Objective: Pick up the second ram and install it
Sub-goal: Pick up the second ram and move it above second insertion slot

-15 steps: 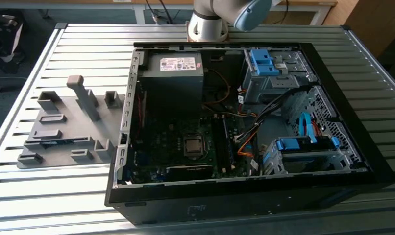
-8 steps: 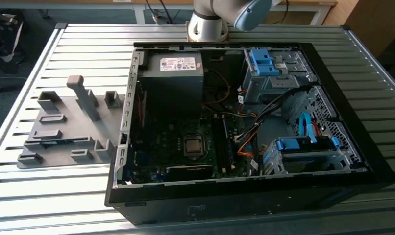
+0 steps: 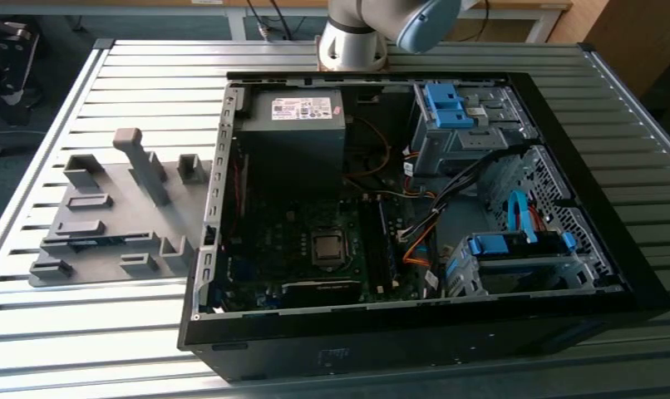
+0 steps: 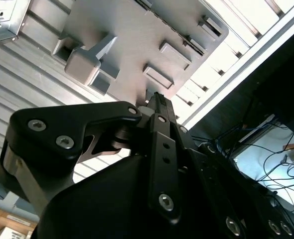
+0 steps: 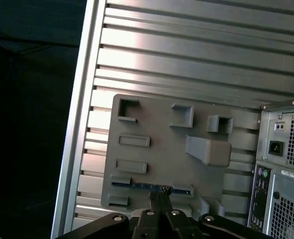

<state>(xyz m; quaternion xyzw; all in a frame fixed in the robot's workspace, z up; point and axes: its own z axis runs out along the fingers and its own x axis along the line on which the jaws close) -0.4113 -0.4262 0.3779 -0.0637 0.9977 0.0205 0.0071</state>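
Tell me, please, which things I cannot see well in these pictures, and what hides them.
1. The memory stick in the grey tray, first wrist view: the claw covers part of it; chips and label too small.
2. The arm, exterior view: cut off by the top edge.
3. The memory slots in the computer case, exterior view: too dark and small to tell filled from empty.

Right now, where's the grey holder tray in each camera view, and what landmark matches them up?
Exterior view: the grey holder tray lies on the slatted table, at the exterior view's left of the open computer case.
First wrist view: the tray lies beside the computer case, just beyond the gripper.
Second wrist view: the tray lies just beyond the gripper.
Shared landmark: the tall grey post standing on the tray.
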